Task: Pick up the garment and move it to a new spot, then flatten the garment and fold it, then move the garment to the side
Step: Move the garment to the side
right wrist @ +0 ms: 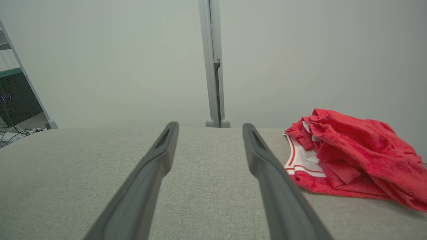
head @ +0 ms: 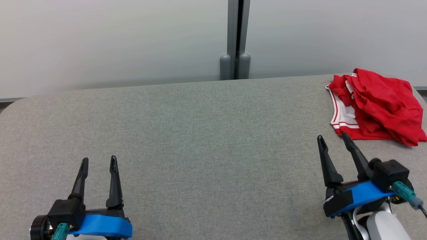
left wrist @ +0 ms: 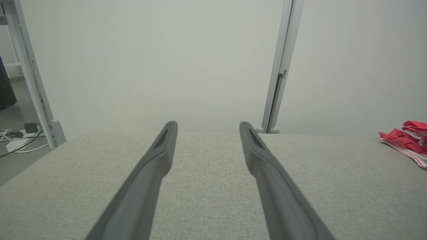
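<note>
On table [head: 200, 133], red garment [head: 383, 106], both end effectors [head: 99, 159] [head: 332, 135] spread, cables [left wrist: 20, 146] in left wrist view

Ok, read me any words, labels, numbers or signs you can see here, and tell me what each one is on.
There is no readable text.
The red garment shows white trim with red stripes but no letters or numbers.
The grey table and the pale wall behind it carry no print or signs.
</note>
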You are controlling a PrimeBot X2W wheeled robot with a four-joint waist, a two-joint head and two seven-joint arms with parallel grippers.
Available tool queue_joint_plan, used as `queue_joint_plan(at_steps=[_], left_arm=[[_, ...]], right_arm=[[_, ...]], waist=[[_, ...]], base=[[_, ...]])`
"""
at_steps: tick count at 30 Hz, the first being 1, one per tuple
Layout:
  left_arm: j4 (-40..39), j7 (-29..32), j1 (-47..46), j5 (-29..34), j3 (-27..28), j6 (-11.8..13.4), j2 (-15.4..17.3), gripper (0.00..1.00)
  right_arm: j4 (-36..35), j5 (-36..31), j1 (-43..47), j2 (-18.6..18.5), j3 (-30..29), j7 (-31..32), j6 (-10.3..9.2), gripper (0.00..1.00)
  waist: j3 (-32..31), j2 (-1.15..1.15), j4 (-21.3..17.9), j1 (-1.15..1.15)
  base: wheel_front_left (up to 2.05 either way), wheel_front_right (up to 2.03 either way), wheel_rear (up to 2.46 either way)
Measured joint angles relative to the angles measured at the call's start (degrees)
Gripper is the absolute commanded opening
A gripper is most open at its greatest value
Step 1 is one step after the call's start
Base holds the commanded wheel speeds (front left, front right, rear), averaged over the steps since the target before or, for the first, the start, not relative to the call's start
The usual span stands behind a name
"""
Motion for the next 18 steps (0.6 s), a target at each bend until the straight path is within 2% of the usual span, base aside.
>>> queue_joint_plan(at_steps=[9, 18], left_arm=[[0.5, 0.2, 0.2, -0.6, -0.6, 0.4, 0.0, 1.00], [0.2, 0.8, 0.2, -1.1, -0.5, 1.4, 0.1, 1.00]], right_arm=[[-6.6, -2.5, 5.2, 3.3, -3.6, 3.0, 0.00, 1.00], [-10.4, -3.8, 7.2, 4.1, -4.8, 4.9, -0.01, 1.00]], waist=[[-0.5, 0.00, 0.9, 0.00], [-0.5, 0.00, 1.3, 0.00]], base=[[0.00, 0.00, 0.00], [0.00, 0.00, 0.00]])
